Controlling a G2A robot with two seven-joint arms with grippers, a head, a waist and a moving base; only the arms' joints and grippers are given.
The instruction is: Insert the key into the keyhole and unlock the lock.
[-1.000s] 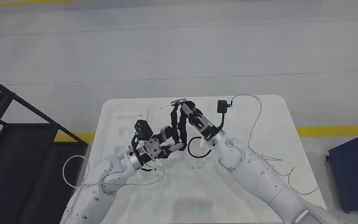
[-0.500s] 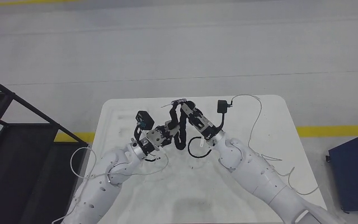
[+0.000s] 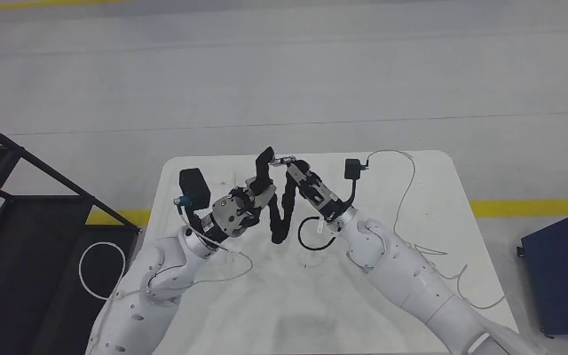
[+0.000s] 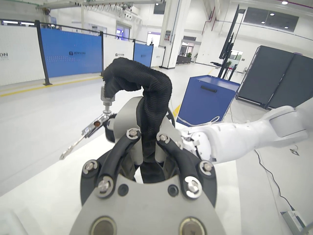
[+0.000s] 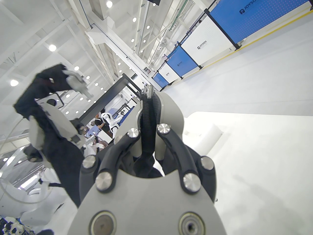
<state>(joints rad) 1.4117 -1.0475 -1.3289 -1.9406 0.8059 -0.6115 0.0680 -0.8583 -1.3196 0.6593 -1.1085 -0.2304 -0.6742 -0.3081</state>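
Observation:
The lock is a cable in a black fabric sleeve. My left gripper is shut on it, and its free end curls over to a bare metal tip. From above, the left gripper holds that end up, and the rest of the cable hangs down between the two arms. My right gripper is just beside it, shut on the cable's other end, whose metal head has the silver key in it. The key points away from the metal tip. In the right wrist view, the lock's metal head peeks out between the shut fingertips, and the metal tip is off to one side.
The white table lies under both arms, with thin white cords trailing over its right part. A black rack stands off the table's left side. At the far right edge stands a blue cabinet.
My left arm has risen. Its gripper has turned upward, lifting the cable's end beside the key. The right arm has stayed put.

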